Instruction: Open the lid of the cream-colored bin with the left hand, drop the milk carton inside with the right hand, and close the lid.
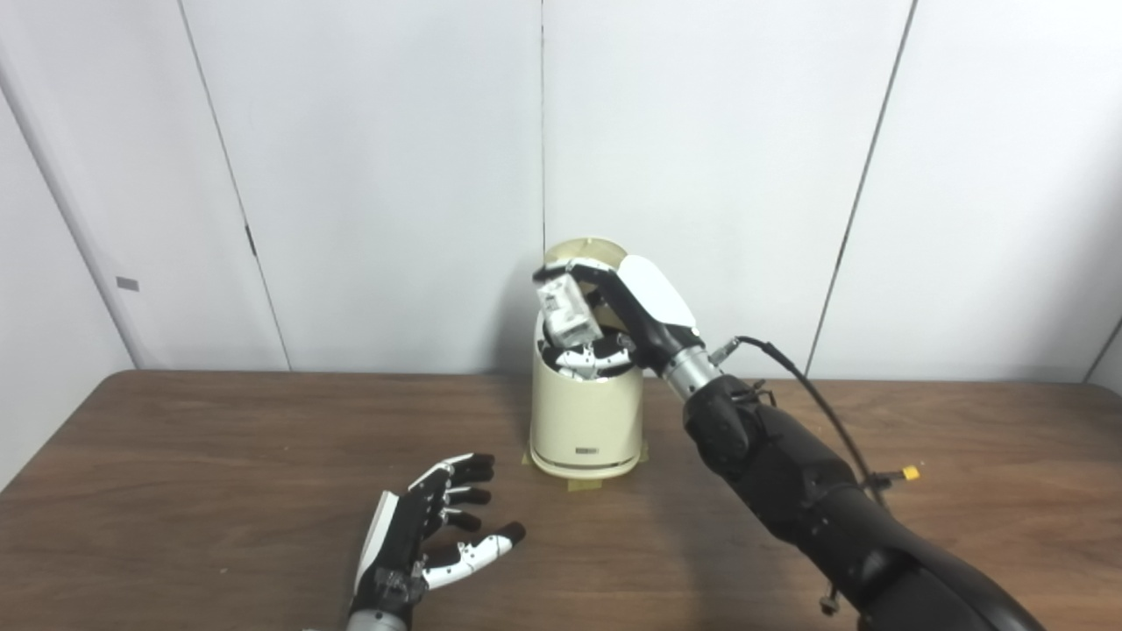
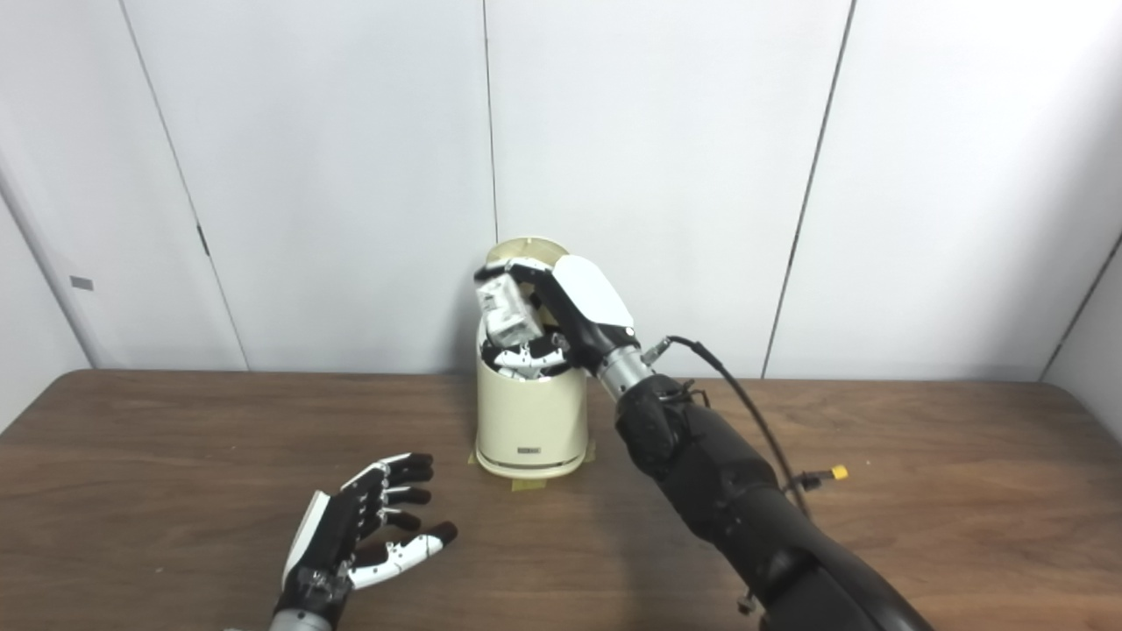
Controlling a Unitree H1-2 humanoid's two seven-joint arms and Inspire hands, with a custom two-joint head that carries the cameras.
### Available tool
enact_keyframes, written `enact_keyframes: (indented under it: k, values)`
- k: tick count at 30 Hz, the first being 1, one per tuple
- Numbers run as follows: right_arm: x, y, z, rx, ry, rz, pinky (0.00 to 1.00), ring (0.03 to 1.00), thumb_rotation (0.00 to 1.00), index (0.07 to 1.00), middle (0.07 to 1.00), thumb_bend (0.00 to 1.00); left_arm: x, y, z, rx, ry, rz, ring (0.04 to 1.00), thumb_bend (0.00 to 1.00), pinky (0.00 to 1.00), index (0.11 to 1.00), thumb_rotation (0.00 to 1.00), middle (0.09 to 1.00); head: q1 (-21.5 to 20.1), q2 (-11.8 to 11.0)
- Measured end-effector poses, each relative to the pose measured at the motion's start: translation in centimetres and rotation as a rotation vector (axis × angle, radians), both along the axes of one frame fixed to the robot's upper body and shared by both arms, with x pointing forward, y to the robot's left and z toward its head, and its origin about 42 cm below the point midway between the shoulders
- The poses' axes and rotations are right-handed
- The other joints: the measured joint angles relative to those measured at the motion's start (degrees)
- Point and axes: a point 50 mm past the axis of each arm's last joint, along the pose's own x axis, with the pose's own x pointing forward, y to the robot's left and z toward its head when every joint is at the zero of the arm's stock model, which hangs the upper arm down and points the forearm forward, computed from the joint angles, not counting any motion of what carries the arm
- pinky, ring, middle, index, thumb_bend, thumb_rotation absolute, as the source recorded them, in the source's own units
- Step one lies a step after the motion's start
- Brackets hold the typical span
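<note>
The cream-colored bin [image 1: 585,421] stands on the brown table at the middle, near the wall. Its round lid [image 1: 585,251] is tipped up and open behind the mouth. My right hand [image 1: 627,307] is shut on the small white milk carton [image 1: 568,314] and holds it tilted right over the bin's open mouth, fingers curled around it. My left hand [image 1: 434,535] is open and empty, resting low over the table in front and to the left of the bin, fingers spread. The scene shows the same in the right eye view, with the bin [image 2: 530,425] and carton [image 2: 510,320].
The brown table [image 1: 175,491] reaches to the white panelled wall just behind the bin. Tape patches [image 1: 583,480] lie under the bin's base. A black cable with a yellow tip [image 1: 910,473] hangs off my right forearm.
</note>
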Motion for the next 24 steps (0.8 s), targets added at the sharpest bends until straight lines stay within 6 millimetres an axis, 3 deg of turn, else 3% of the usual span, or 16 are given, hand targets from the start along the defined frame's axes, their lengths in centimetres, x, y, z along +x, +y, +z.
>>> enact_keyframes:
  k: [6,17,19,21,22,24]
  values:
    - [-0.8,-2.0,0.4,0.02,-0.031,-0.005,0.84,0.999,0.05,0.973,1.0,0.86,0.4,0.1,-0.1,0.006,0.006,-0.002,0.704,0.71,0.59,0.748,0.09,0.764,-0.62,-0.18]
    - [-3.5,-2.4,0.5,0.039,-0.076,0.04,0.98,0.985,0.02,0.938,0.991,0.84,1.1,0.4,-0.1,0.02,-0.002,-0.011,0.699,0.7,0.59,0.746,0.08,0.771,-1.23,-0.53]
    - [-3.9,-2.7,0.6,0.057,-0.079,0.043,0.91,0.951,0.01,0.915,0.972,0.84,1.1,0.4,-0.1,0.02,-0.002,-0.012,0.697,0.7,0.58,0.747,0.08,0.771,-1.32,-0.62]
    - [-4.3,-2.9,0.8,0.098,-0.081,0.054,0.7,0.833,0.0,0.87,0.916,0.84,1.1,0.4,-0.2,0.021,-0.002,-0.013,0.697,0.7,0.58,0.747,0.08,0.773,-1.41,-0.7]
    - [-4.6,-3.0,1.1,0.119,-0.09,0.062,0.66,0.804,0.0,0.86,0.903,0.84,1.2,0.4,-0.2,0.021,-0.002,-0.013,0.697,0.7,0.58,0.746,0.08,0.773,-1.41,-0.7]
    - [-5.1,-3.3,1.8,0.154,-0.121,0.075,0.49,0.647,0.0,0.8,0.808,0.82,1.2,0.4,-0.2,0.021,-0.002,-0.014,0.697,0.7,0.58,0.746,0.07,0.772,-1.32,-0.88]
